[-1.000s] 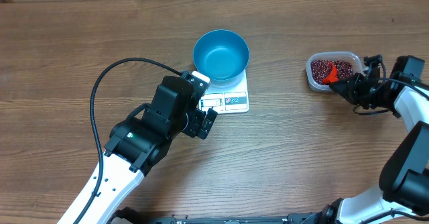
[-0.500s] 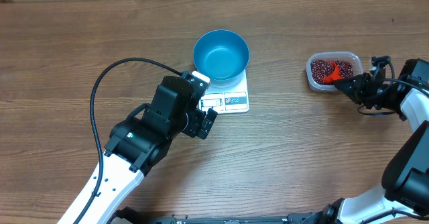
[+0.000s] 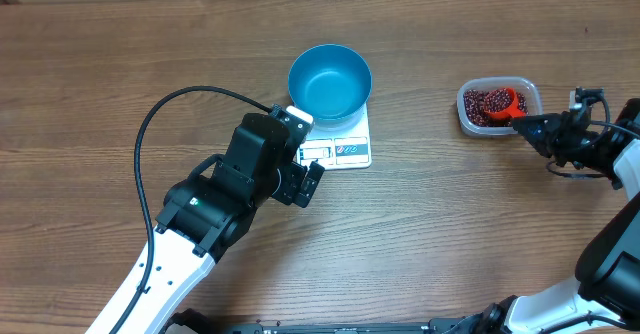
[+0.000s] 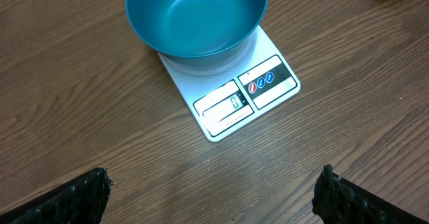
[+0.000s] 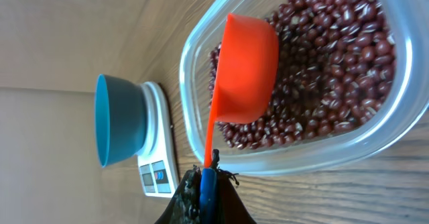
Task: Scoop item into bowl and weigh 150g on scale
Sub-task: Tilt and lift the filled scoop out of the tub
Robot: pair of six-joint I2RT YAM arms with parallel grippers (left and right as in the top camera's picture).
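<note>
The beans (image 5: 328, 76) are found as a loose dark red pile inside a clear plastic tub (image 5: 191, 76), which stands on the wooden table (image 3: 100, 74) at its right side, well apart from the scale. The cup of an orange scoop (image 5: 247, 66) is seen inside the tub, lying against the pile near the tub's wall. How deep it sits in the beans cannot be told. Its thin handle is carried out over the tub's rim and is clamped at its end by the right gripper (image 5: 203, 187), whose jaws are closed narrowly on it.

The bowl (image 3: 330, 80) is placed upright on the scale (image 3: 346, 152) near the middle of the table. The back part of the platform is covered by it, while the display window and buttons along the near edge are left in view. The reading on the display is too small to be made out.

The left gripper (image 4: 211, 197) is held above the bare table just beside the display edge of the scale. Its jaws are spread wide, one fingertip (image 4: 84, 194) showing at each lower corner of the left wrist view. Nothing is held or touched by it.
</note>
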